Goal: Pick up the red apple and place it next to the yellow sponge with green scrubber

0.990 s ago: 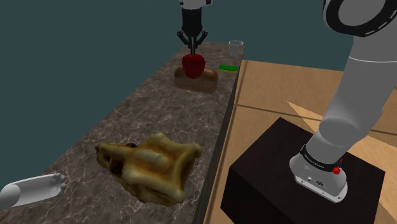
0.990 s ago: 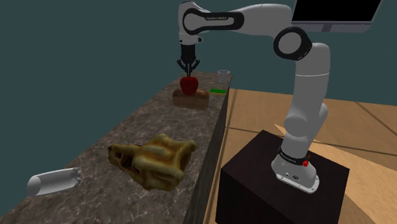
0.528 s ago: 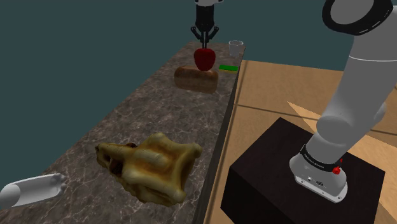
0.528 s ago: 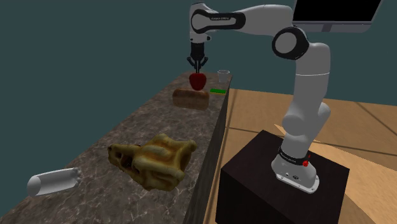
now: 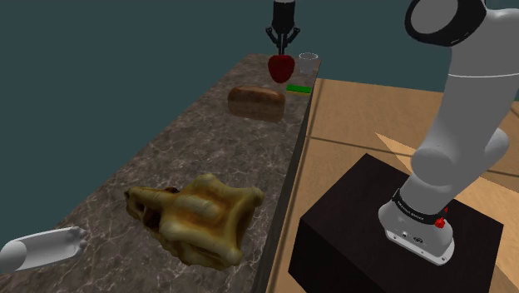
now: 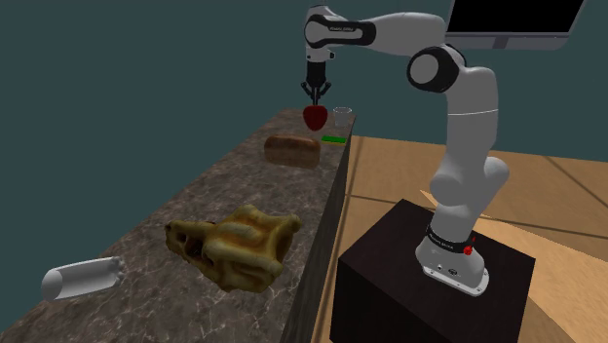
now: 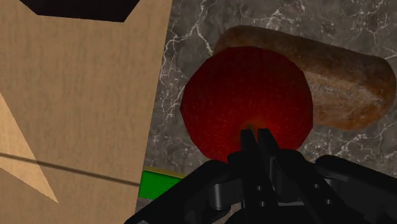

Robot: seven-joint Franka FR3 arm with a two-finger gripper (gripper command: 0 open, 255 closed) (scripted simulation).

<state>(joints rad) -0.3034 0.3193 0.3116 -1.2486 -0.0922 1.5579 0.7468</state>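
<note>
The red apple (image 5: 281, 66) hangs in the air above the far end of the marble counter (image 5: 166, 150), with my gripper (image 5: 283, 43) shut on its top. In the second exterior view the apple (image 6: 315, 118) hangs under the gripper (image 6: 315, 97), just past the brown bread loaf (image 6: 291, 149). The sponge (image 5: 299, 88) shows as a flat green strip near the counter's edge, a little below and to the shoulder view's right of the apple. In the wrist view the gripper (image 7: 257, 137) pinches the apple (image 7: 248, 105), with the loaf (image 7: 337, 76) beneath and the green sponge (image 7: 159, 184) beside the hand.
A clear glass (image 5: 308, 61) stands at the counter's far corner, right behind the sponge. A tan lumpy object (image 5: 200, 212) and a grey cylinder (image 5: 37, 250) lie on the counter's near part. The dark stand (image 5: 391, 241) sits on a wooden floor (image 5: 374, 116).
The gripper has lifted the apple off the bread loaf and carried it farther along the counter, toward the sponge and glass.
</note>
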